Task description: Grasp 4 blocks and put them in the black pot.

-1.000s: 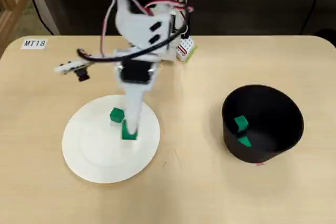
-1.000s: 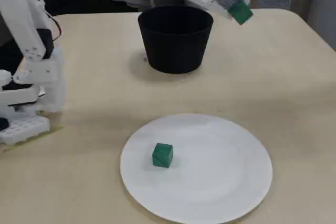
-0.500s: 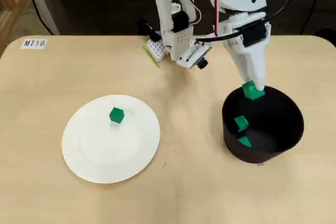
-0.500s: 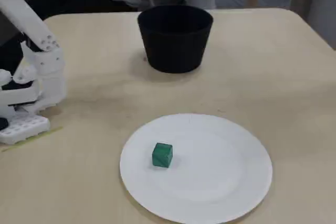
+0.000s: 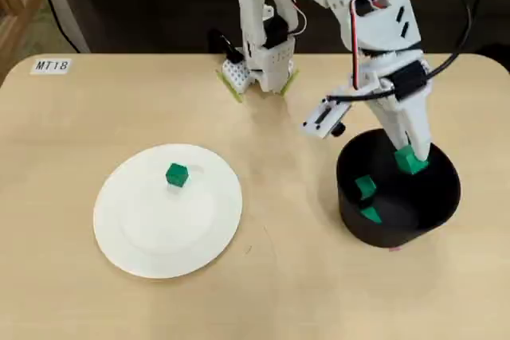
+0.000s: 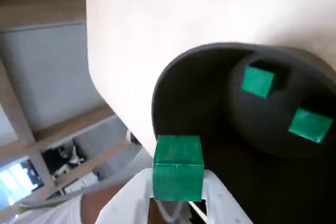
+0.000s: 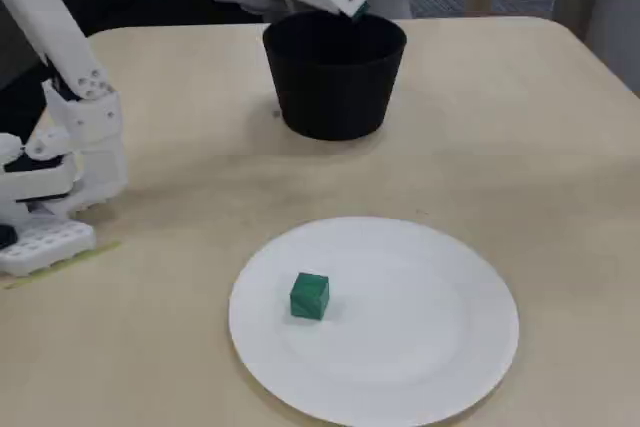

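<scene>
Gripper (image 5: pixel 412 158) closed on one green block (image 5: pixel 412 160), hanging over the mouth of the black pot (image 5: pixel 442 205), toward the pot's upper right part in the overhead view. Seen from the wrist view: same block (image 6: pixel 178 167) pinched between two white fingers (image 6: pixel 219 199) at the bottom edge, poised just above the near rim of the pot (image 6: pixel 173 87). Two more green blocks already lying on the pot's floor, one nearer the middle (image 6: pixel 258 81), the other toward the right (image 6: pixel 310 125), slightly apart from each other. Also visible from overhead as two green spots (image 5: pixel 366 187) and (image 5: pixel 370 214) in the left half of the pot.

Fourth block (image 5: pixel 177 174) resting on the white plate (image 5: pixel 135 244), near the plate's upper middle in the overhead view, well apart from the pot. In the fixed view, sitting upright left of the plate's centre (image 7: pixel 309 296), plate (image 7: pixel 440 347) in the foreground, pot (image 7: pixel 334 87) farther back on the tan table (image 7: pixel 520 137).

From the fixed view, gripper (image 7: pixel 355 9) reaching over the pot's far rim, only a sliver of green showing at its tip. White arm base (image 5: pixel 263 53) bolted at the table's far edge in the overhead view, at the left (image 7: pixel 60 177) in the fixed view. Small label (image 5: pixel 52 65) at the table's upper left corner, overhead.
</scene>
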`<state>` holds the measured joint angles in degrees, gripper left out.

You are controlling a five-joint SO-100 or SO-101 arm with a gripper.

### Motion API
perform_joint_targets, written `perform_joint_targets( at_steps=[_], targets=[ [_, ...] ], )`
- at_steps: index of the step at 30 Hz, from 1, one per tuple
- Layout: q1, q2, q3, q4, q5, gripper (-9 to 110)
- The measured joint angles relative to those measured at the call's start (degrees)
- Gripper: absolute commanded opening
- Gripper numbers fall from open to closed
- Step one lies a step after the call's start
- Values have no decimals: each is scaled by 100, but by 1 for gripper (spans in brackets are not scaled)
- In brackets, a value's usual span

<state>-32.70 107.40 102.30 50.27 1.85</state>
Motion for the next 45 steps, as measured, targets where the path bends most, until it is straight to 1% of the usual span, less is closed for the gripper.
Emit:
perform_joint_targets(
  at_steps=[6,9,14,16,17,20,21,24,26,28,30,35,38,41,45],
  targets=[
    [26,-105,105,0,-141,-2],
    [26,-114,132,0,-185,24],
    [-62,-114,141,53,-352,29],
    [-53,-114,141,105,-343,27],
    [-44,-114,141,114,-334,23],
    [-44,-114,141,185,-272,0],
    [-44,-114,141,237,-246,-2],
    [149,-88,141,492,-255,-2],
    [483,35,141,756,-308,-2],
    [1055,246,141,1055,-404,-2],
    [1854,501,149,1327,-510,-2],
    [4351,1222,439,1714,-729,-2],
    [5414,1336,624,1784,-958,-2],
    [6047,1292,949,1784,-1160,-2],
    [6311,870,1099,1679,-1371,-2]
  ],
)
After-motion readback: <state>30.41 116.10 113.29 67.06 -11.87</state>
